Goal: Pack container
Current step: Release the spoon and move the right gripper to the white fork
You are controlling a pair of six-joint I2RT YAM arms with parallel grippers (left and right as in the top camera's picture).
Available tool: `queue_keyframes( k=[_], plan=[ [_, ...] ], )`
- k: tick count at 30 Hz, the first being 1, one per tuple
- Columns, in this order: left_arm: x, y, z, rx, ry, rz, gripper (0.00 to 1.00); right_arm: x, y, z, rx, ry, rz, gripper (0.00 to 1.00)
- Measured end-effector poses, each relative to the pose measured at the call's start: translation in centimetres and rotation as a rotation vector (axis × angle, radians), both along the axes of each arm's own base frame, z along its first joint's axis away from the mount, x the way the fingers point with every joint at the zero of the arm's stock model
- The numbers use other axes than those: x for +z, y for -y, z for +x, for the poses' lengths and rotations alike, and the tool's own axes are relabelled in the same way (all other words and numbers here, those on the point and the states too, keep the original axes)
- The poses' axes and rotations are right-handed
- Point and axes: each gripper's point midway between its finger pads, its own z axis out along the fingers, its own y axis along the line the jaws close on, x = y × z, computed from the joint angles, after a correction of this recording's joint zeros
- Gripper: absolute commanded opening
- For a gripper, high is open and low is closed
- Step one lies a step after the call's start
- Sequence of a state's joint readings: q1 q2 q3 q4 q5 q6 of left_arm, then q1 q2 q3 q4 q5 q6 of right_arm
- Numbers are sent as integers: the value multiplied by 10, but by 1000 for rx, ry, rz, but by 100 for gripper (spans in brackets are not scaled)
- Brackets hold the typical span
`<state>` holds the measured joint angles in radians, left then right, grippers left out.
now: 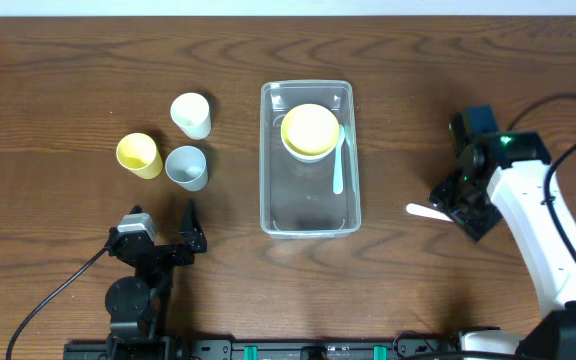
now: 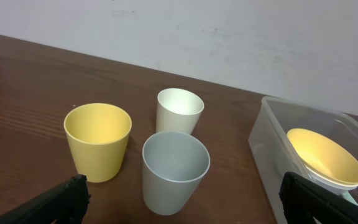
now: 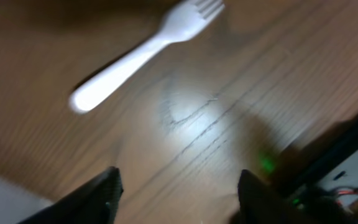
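Note:
The clear container (image 1: 264,185) stands at the table's middle. In it a yellow bowl (image 1: 310,127) is nested in a white bowl at the far end, with a light blue spoon (image 1: 339,165) beside them. My left gripper (image 1: 164,222) is open and empty, just in front of three cups. In the left wrist view my left gripper (image 2: 182,199) frames the grey cup (image 2: 174,171), with the container (image 2: 265,146) at the right. My right gripper (image 1: 460,205) is open above a white fork (image 1: 423,211) on the table. In the right wrist view the fork (image 3: 142,53) lies ahead of the open right gripper (image 3: 179,193).
A white cup (image 1: 191,115), a yellow cup (image 1: 139,155) and a grey cup (image 1: 187,167) stand upright in a cluster left of the container. The yellow cup (image 2: 98,140) and white cup (image 2: 179,111) also show in the left wrist view. A wall lies beyond the table's far edge.

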<state>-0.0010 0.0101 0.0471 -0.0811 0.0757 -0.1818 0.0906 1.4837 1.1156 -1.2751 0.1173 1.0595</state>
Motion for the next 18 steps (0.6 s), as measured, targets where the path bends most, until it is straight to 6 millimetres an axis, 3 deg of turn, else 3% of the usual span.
queue_keyframes(
  k=[4,10,14,18],
  plan=[
    [0,0,0,0,0,0,98,-32,3,-10,-200,8,-8,73],
    [0,0,0,0,0,0,98,-77,-3,-5,-320,100,35,73],
    [0,0,0,0,0,0,98,-91,-4,-5,-340,128,45,73],
    [0,0,0,0,0,0,98,-92,0,-1,-339,156,26,74]
  ],
)
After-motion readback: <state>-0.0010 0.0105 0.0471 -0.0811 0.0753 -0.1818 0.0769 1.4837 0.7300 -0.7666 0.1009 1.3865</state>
